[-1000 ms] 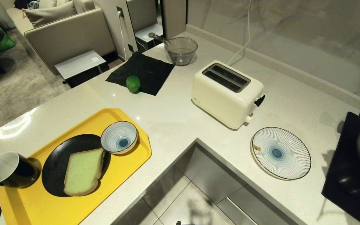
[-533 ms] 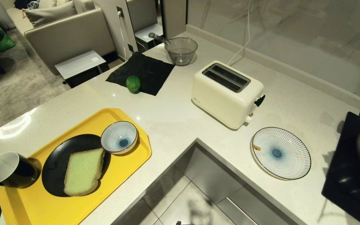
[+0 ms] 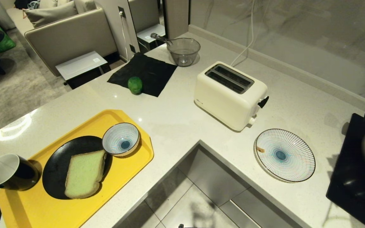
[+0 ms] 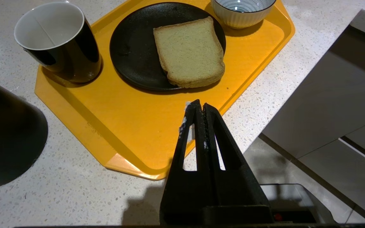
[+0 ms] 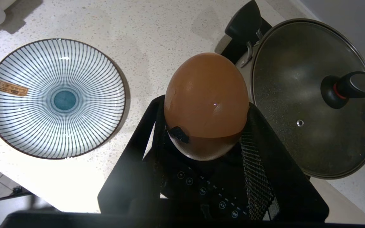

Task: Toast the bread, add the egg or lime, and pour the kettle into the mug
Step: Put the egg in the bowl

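Observation:
My right gripper (image 5: 205, 109) is shut on the brown egg (image 5: 206, 85), which has a dark spot low on its shell. It hangs over the black cooktop, between the striped plate (image 5: 55, 98) and the lidded pot (image 5: 312, 98). The pale green bread (image 3: 84, 173) lies on a black plate (image 3: 55, 167) on the yellow tray (image 3: 43, 212). The black mug (image 3: 9, 172) stands upright at the tray's left corner. The lime (image 3: 135, 85) rests on a black cloth. My left gripper (image 4: 201, 106) is shut and empty above the tray's near edge, short of the bread (image 4: 189, 52). A matte-black body, apparently the kettle (image 4: 8, 139), stands beside the mug (image 4: 59, 41).
A cream toaster (image 3: 230, 95) with two empty slots stands mid-counter, with the striped plate (image 3: 284, 155) in front of it. A small striped bowl (image 3: 120, 138) sits on the tray and a glass bowl (image 3: 184, 50) at the back. The counter has a cut-out over the floor (image 3: 198, 196).

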Available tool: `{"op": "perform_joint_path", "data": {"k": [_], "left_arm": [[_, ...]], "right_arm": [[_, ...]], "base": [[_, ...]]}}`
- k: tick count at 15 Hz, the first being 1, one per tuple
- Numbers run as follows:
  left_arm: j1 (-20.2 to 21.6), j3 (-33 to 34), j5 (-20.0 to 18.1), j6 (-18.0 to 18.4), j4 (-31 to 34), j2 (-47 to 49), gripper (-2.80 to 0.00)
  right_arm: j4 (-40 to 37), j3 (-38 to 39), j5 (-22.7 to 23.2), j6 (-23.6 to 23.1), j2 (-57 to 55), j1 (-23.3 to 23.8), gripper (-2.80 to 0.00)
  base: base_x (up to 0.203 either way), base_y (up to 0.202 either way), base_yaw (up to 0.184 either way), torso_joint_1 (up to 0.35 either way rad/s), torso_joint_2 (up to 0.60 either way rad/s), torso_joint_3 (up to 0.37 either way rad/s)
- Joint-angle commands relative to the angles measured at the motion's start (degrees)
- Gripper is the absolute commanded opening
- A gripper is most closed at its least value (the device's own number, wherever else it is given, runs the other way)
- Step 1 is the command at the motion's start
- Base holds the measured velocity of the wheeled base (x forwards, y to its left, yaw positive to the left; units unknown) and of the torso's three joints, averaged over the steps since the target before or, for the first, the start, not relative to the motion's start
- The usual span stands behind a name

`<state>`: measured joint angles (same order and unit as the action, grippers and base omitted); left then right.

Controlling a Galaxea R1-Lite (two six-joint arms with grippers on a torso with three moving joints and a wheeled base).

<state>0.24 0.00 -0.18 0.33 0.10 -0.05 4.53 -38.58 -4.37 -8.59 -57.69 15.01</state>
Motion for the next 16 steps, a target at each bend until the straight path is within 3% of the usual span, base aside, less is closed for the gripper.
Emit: {"op": "perform_joint_path", "data": {"k": [1, 14, 16], "left_arm": [[0.02, 0.0, 0.01, 0.02, -0.01, -0.04, -2.8], [0.02, 0.0, 0.01, 0.02, -0.01, -0.04, -2.8], [0.02, 0.0, 0.01, 0.02, -0.01, -0.04, -2.8]], "right_arm": [[0.04, -0.09, -0.02, -0.11, -0.15, -0.25, -2.8], [0.12, -3.25, 0.41, -0.28, -0.15, -2.61, -2.8], [0.12, -3.43, 0.41, -0.28, -0.15, -2.71, -2.8]], "base": [[0.0, 0.0, 0.0, 0.0, 0.0, 0.0], [0.0, 0.0, 0.0, 0.0, 0.0, 0.0], [-0.007, -0.004, 0.127, -0.001, 0.01, 0.0]]}}
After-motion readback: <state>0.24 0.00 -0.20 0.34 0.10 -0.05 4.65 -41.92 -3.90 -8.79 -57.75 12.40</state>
